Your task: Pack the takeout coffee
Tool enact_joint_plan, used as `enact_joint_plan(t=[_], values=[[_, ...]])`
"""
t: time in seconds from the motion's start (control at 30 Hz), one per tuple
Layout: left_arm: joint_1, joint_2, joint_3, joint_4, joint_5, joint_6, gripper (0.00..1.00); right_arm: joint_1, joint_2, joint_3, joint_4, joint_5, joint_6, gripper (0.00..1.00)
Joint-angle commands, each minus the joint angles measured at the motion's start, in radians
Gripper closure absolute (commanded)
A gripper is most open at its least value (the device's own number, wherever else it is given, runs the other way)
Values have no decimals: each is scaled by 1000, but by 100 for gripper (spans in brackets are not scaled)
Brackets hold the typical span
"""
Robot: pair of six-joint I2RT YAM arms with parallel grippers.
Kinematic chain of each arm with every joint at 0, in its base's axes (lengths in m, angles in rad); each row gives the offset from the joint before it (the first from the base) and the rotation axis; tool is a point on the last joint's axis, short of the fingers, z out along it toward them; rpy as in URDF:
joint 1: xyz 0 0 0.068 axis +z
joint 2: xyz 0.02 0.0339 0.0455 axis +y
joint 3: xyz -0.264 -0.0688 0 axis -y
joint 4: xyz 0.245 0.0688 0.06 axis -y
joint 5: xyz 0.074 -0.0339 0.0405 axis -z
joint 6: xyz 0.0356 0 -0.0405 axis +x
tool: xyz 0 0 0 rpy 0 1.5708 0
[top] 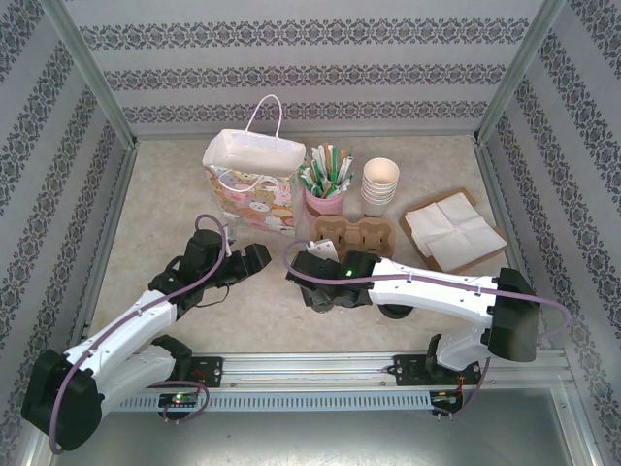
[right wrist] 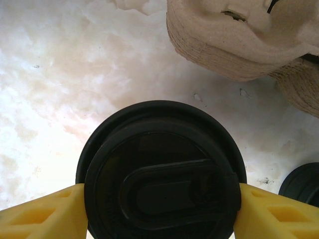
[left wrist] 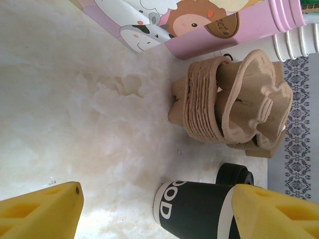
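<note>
Your right end effector (right wrist: 159, 193) seems clamped around the takeout coffee (right wrist: 162, 164), ready to lift it, while the left end effector (left wrist: 155, 193) gapes empty.

Bare table (top: 155, 209) lies open left of the gift bag (top: 250, 184). Beyond the lidded cup (right wrist: 162, 174) the cardboard carrier stack (right wrist: 234, 40) stands near (a strip of bare table between them), and a second black lid (right wrist: 301, 185) sits near on the cup's right in the right wrist view.
</note>
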Motion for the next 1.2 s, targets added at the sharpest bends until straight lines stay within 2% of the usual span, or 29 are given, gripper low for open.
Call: enact_joint_plan(t=[0.0, 0.2, 0.77, 1.17], values=[[-19, 3, -3, 14, -5, 1, 21, -13, 20, -29, -51, -22, 38, 32], [-19, 7, 1, 19, -8, 1, 21, -19, 13, -22, -55, -18, 35, 32], [-20, 11, -2, 18, -6, 4, 21, -40, 118, -47, -112, -194, 39, 36], [-30, 17, -1, 19, 13, 18, 23, -45, 180, -75, -137, -255, -9, 38]])
